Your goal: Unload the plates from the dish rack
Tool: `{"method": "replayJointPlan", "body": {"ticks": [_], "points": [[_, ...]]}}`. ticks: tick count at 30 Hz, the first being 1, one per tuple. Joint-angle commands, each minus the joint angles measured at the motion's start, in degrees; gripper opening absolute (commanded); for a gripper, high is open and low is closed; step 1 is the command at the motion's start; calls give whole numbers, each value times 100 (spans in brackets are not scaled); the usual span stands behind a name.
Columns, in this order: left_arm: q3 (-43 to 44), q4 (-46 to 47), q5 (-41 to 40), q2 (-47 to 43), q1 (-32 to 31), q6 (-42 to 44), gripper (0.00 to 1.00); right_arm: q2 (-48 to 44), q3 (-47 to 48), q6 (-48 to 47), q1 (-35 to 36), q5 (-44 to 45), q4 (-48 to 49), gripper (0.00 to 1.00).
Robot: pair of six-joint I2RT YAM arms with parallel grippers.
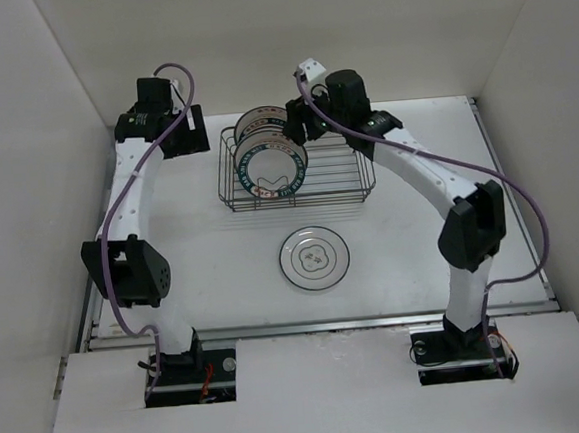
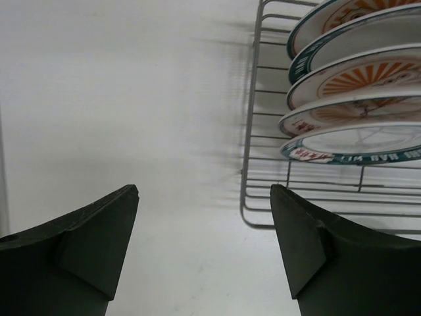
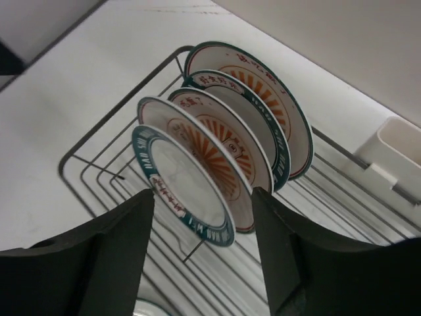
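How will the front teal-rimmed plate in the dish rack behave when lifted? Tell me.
Probably rigid and breakable: the front teal-rimmed plate looks like glazed ceramic. Likely slippery, its face looking glossy. Standing on edge in the dish rack, it may roll or tip onto the orange sunburst plate behind.

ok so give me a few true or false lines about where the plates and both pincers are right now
1. One plate lies flat on the table, on the near side of the rack. True.
2. The left pincer grips a plate. False: it is open and empty, beside the rack.
3. The racked plates stand on edge, bunched at the rack's left end. True.
4. The right pincer is shut. False: it is open, close to the racked plates, gripping none of them.
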Motion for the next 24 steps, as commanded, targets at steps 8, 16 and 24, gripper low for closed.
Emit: {"method": "replayJointPlan", "body": {"ticks": [8,16,24], "points": [[-473,-713,-569,-488,-6,640,80,978,734,-500,48,-197,-85,54],[-588,-713,-455,-435,161,640,80,855,451,-500,48,-197,30,51],[-588,-713,-393,-383,161,640,80,645,259,-289,48,-197,248,48]]}}
